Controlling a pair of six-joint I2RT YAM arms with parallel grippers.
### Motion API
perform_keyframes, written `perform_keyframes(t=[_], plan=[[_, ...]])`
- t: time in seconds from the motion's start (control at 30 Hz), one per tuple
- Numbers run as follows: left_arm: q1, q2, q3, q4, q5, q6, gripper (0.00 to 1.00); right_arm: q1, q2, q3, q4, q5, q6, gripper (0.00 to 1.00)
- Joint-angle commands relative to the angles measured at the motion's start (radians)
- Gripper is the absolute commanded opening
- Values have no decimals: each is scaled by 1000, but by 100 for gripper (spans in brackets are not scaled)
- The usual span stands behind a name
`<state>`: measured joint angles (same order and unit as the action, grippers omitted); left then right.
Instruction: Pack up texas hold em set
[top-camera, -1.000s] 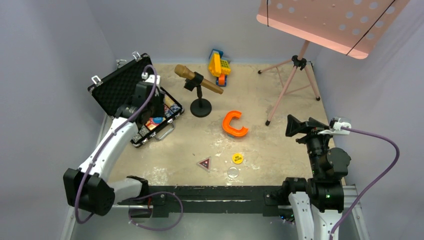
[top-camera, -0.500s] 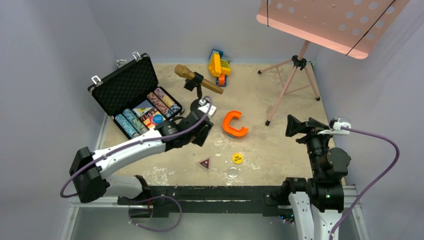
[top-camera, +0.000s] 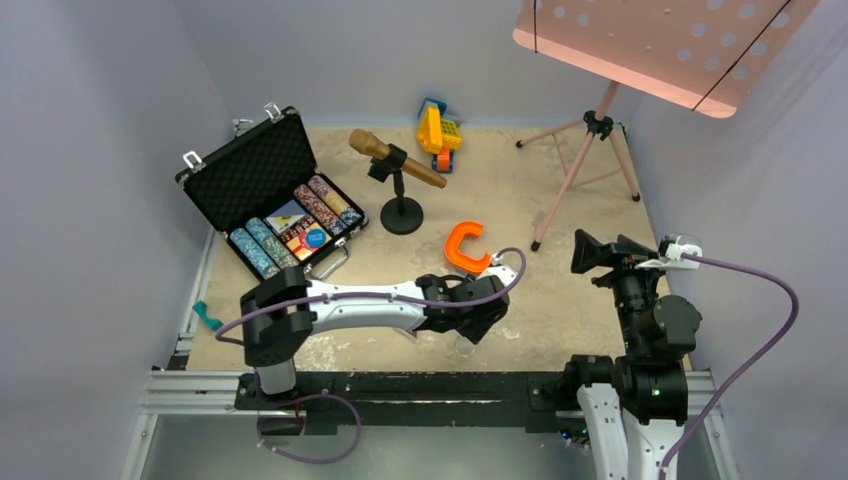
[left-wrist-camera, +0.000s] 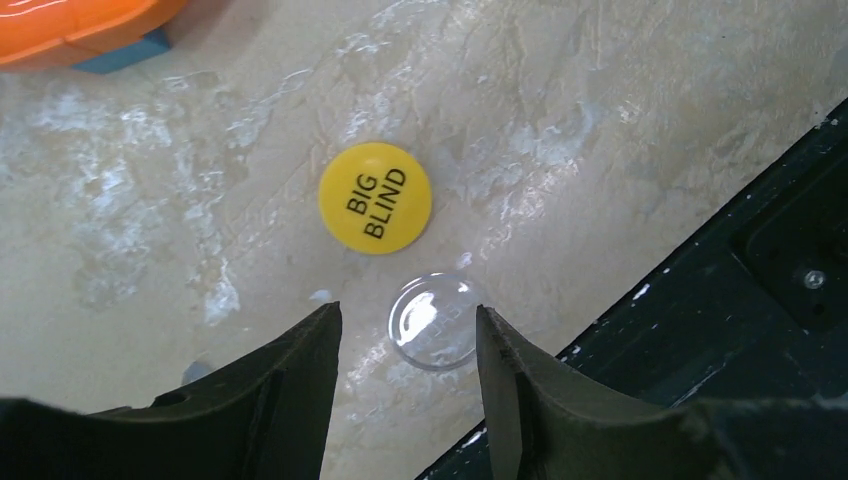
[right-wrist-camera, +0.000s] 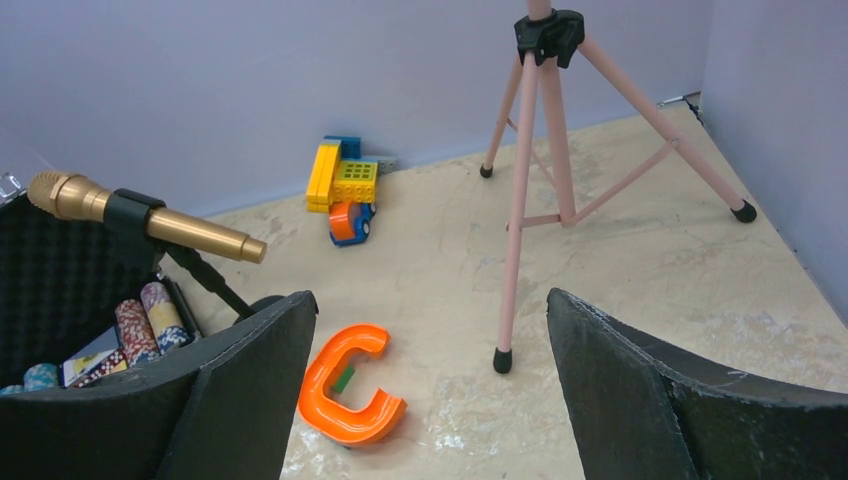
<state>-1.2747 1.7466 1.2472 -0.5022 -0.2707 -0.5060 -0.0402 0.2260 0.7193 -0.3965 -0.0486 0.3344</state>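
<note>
Now the yellow round "BIG BLIND" button (left-wrist-camera: 375, 197) lies on the beige desk (left-wrist-camera: 600, 120), a clear disc (left-wrist-camera: 435, 322) just beside it at five o'clock, framed by the left arm's jaws, parted and empty. The right arm's jaws gape wide, empty; the open black briefcase-style case (top-camera: 250, 175) sits toward ten o'clock.

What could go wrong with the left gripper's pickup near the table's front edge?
1. The clear disc lies flat and off-centre in the open left gripper, so closing may slide it instead of lifting it.
2. It sits close to the black frame rail; a nudge could push it off the tabletop.
3. The yellow BIG BLIND button lies just beyond and could get knocked.
</note>
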Motion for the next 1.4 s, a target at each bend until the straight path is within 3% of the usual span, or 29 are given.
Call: perform_keyframes(t=[0.0, 0.27, 0.47, 1.37], plan=[[-20, 65, 87, 50, 23, -52, 56, -4, 5, 9, 23, -20, -17, 90], [-19, 178, 157, 28, 35, -65, 56, -4, 5, 8, 24, -22, -17, 90], [11, 236, 240, -92, -3, -76, 57, -4, 4, 6, 23, -22, -16, 90], [66, 308, 263, -100, 95, -60, 63, -4, 4, 2, 21, -25, -17, 90]])
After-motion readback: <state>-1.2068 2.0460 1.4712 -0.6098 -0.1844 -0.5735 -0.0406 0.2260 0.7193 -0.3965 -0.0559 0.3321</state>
